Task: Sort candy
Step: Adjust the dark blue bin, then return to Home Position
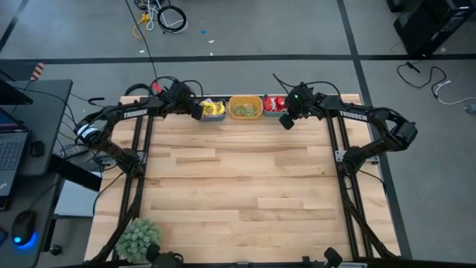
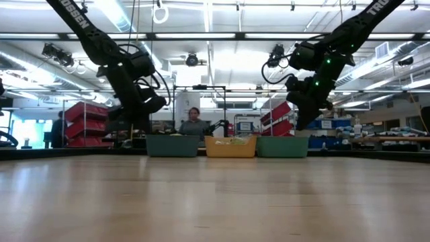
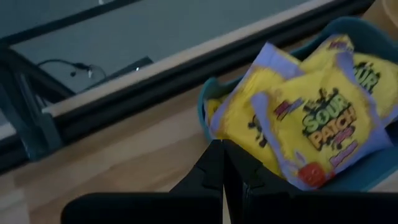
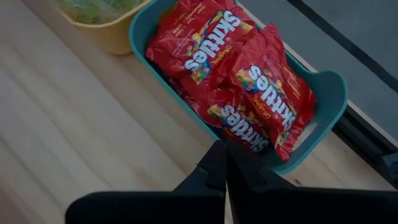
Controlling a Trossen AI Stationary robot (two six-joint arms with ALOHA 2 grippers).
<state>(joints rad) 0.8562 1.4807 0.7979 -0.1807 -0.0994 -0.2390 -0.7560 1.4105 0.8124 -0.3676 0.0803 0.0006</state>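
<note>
Your bare wooden table (image 1: 238, 193) fills the frame's lower half | upper centre: yellow packets (image 1: 213, 109) in left teal bin (image 1: 202, 102), pale green candy (image 1: 244, 110) in orange bin (image 1: 245, 97), red packets (image 1: 273, 103) in right teal bin (image 4: 329, 93) | left gripper (image 1: 197, 112) closed, empty, beside yellow | right gripper (image 1: 286, 122) closed, empty, beside red

A robotics lab or workshop: a butcher-block table (image 1: 238, 186) stood on a gray floor marked with dark tape, loose cables (image 1: 167, 16) coiled nearby. Beyond it, fluorescent strip lights (image 2: 201, 35) lit an open hall of red bins (image 2: 84, 114), workbenches and a seated person (image 2: 195, 123).
</note>
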